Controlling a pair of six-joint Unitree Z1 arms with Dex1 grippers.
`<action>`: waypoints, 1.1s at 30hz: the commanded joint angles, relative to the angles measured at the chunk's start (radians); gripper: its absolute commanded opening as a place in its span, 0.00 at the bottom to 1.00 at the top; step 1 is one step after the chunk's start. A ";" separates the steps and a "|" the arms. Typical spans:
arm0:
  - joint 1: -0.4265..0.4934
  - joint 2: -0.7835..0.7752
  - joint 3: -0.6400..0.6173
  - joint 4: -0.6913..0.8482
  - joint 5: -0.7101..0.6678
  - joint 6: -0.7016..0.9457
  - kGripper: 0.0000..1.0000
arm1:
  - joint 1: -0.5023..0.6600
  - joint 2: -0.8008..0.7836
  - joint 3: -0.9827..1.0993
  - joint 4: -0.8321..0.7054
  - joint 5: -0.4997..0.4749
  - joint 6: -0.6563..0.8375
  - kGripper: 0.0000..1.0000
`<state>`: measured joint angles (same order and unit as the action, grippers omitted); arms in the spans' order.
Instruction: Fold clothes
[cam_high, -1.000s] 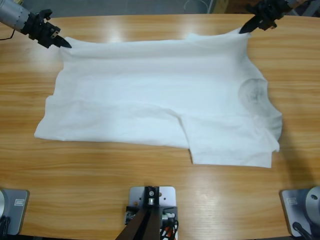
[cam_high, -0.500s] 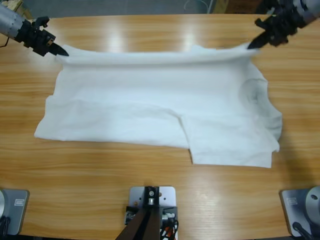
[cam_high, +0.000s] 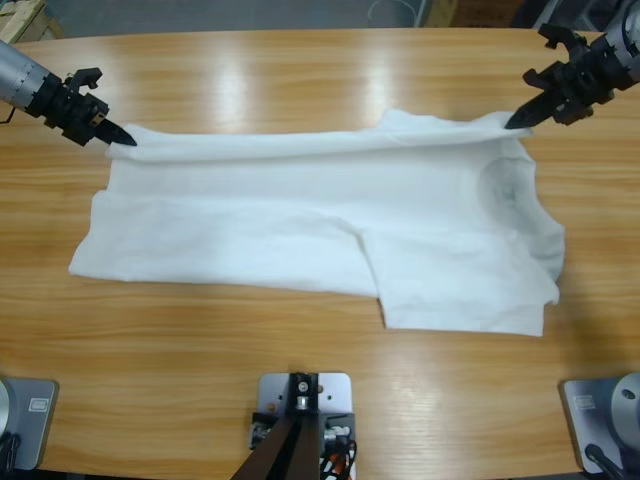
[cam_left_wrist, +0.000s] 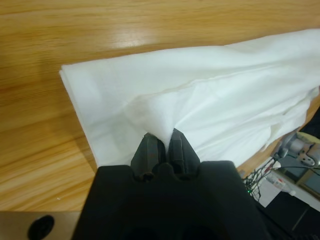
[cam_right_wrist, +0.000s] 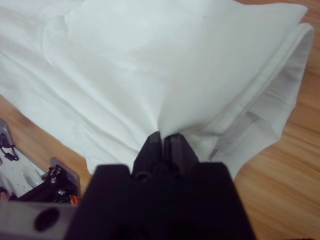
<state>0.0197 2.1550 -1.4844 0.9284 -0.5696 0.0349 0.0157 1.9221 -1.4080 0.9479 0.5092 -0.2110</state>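
Left gripper (cam_high: 128, 141) clamped on the white T-shirt's (cam_high: 300, 225) far left corner, fabric bunched between its jaws. Shirt spread across the wooden table (cam_high: 300, 380), far edge raised in a ridge. Right gripper (cam_high: 514, 122) pinching the far right corner.

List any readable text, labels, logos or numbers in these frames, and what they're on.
None can be read.
The white T-shirt shows no legible print; the grey smudge seen through the cloth by its neck can't be made out.
Table, left gripper and right gripper: no markings visible.
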 joint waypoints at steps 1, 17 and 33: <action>-0.003 -0.003 0.042 -0.016 -0.018 0.027 0.00 | -0.008 -0.012 0.047 -0.009 -0.021 -0.016 0.00; 0.000 -0.009 0.156 -0.086 -0.018 0.046 0.00 | -0.008 -0.009 0.105 -0.031 -0.027 -0.021 0.00; 0.010 0.003 0.153 -0.092 -0.022 0.053 0.00 | -0.008 0.073 0.138 -0.028 -0.021 -0.021 0.00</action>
<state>0.0192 2.1547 -1.3564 0.8465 -0.5716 0.0742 0.0157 1.9274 -1.3021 0.9219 0.5031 -0.2202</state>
